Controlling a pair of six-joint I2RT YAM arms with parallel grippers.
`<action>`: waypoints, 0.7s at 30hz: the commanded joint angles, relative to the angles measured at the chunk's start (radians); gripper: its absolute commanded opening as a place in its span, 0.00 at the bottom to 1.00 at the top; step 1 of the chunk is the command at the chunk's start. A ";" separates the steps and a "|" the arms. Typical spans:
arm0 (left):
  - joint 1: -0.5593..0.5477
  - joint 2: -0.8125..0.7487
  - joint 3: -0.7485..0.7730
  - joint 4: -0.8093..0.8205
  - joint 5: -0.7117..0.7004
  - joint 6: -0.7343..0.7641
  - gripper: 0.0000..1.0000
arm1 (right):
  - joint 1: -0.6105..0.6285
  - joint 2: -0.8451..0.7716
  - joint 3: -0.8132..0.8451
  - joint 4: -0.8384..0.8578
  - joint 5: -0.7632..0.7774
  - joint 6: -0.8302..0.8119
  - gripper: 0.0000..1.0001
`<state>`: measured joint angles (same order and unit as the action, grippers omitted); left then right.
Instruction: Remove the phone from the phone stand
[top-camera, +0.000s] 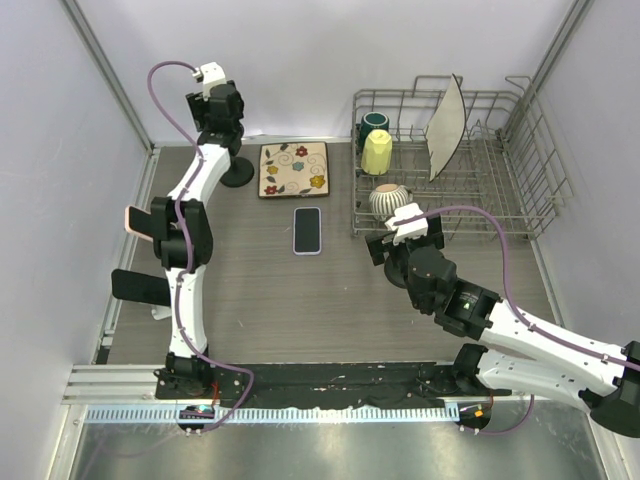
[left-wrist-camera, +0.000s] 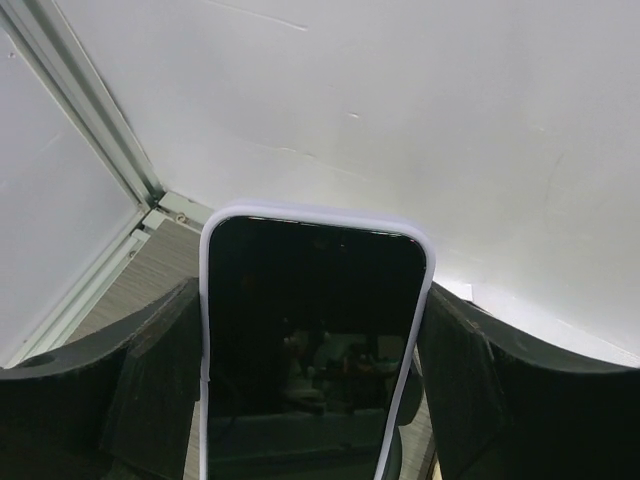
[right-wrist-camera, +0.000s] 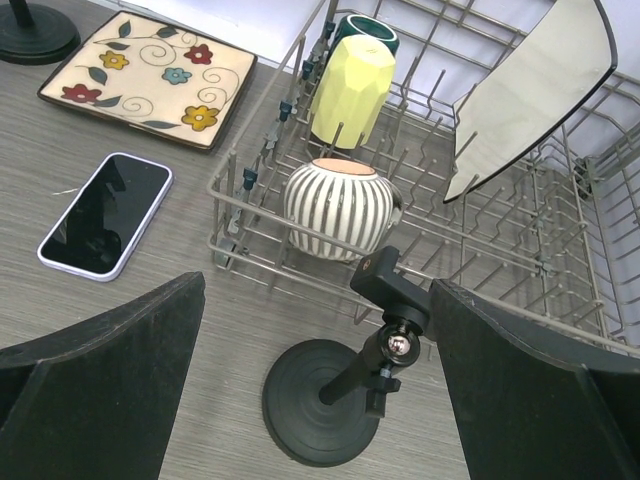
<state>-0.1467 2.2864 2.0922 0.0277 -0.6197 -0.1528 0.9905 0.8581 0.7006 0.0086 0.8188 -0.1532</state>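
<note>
In the left wrist view a phone (left-wrist-camera: 315, 340) with a dark screen and a lavender case stands upright between my left gripper's fingers (left-wrist-camera: 150, 385), which press on both its long edges. In the top view my left gripper (top-camera: 222, 132) is at the back left, above a black phone stand base (top-camera: 237, 176); the wrist hides the held phone there. Whether the phone still rests on the stand cannot be told. My right gripper (right-wrist-camera: 318, 300) is open above a second, empty black stand (right-wrist-camera: 322, 400); it also shows in the top view (top-camera: 388, 246).
Another lavender-cased phone (top-camera: 307, 230) lies flat mid-table, also in the right wrist view (right-wrist-camera: 105, 215). A flowered square plate (top-camera: 293, 169) lies behind it. A wire dish rack (top-camera: 520, 190) at the back right holds a striped bowl (right-wrist-camera: 340, 208), a yellow cup (right-wrist-camera: 352, 92), a green cup and a plate.
</note>
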 joint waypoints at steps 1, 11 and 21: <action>0.006 -0.027 -0.014 0.043 0.021 -0.014 0.68 | -0.001 0.002 0.002 0.048 -0.004 -0.005 0.99; -0.004 -0.228 -0.171 0.058 0.104 -0.021 0.25 | -0.001 -0.014 0.004 0.036 -0.030 0.017 0.99; -0.024 -0.550 -0.519 -0.005 0.320 -0.051 0.13 | -0.001 -0.053 0.022 0.002 -0.099 0.052 0.99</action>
<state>-0.1608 1.9167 1.6547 -0.0139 -0.4244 -0.1722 0.9905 0.8341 0.7006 -0.0006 0.7605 -0.1268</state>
